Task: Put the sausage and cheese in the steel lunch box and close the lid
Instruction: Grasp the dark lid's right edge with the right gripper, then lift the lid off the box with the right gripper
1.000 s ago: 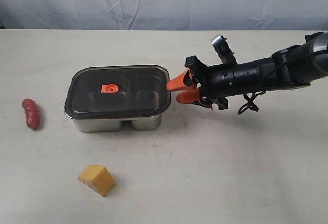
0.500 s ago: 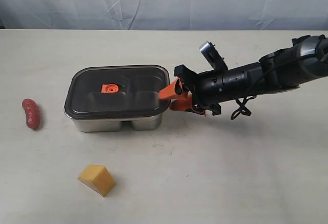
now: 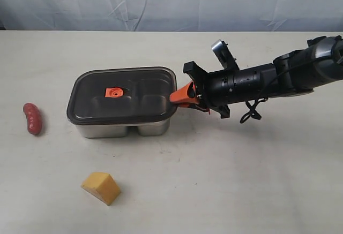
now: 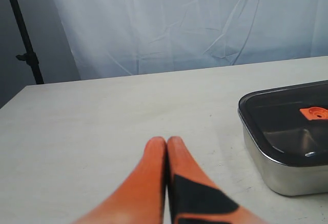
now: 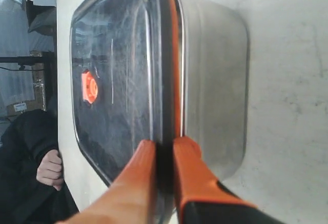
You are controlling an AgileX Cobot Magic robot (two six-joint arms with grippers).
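The steel lunch box (image 3: 120, 128) stands left of centre with the dark lid (image 3: 134, 100) on it, an orange valve tab (image 3: 113, 92) in the lid's middle. My right gripper (image 3: 176, 97) reaches in from the right and is shut on the lid's right edge; in the right wrist view its orange fingers (image 5: 187, 157) pinch the lid (image 5: 118, 80) rim above the box (image 5: 215, 90) wall. The red sausage (image 3: 32, 118) lies at the far left. The yellow cheese (image 3: 101, 187) sits near the front. My left gripper (image 4: 167, 142) is shut and empty, hovering over bare table beside the lunch box (image 4: 287, 167).
A pale cloth backdrop (image 3: 171, 1) hangs behind the table. A person's hand (image 5: 50, 168) shows beyond the table's edge in the right wrist view. A dark stand pole (image 4: 23, 34) rises behind the table in the left wrist view.
My right gripper moved left to the box and its fingers closed from half open onto the lid's right edge. Sausage, cheese and box stayed put.
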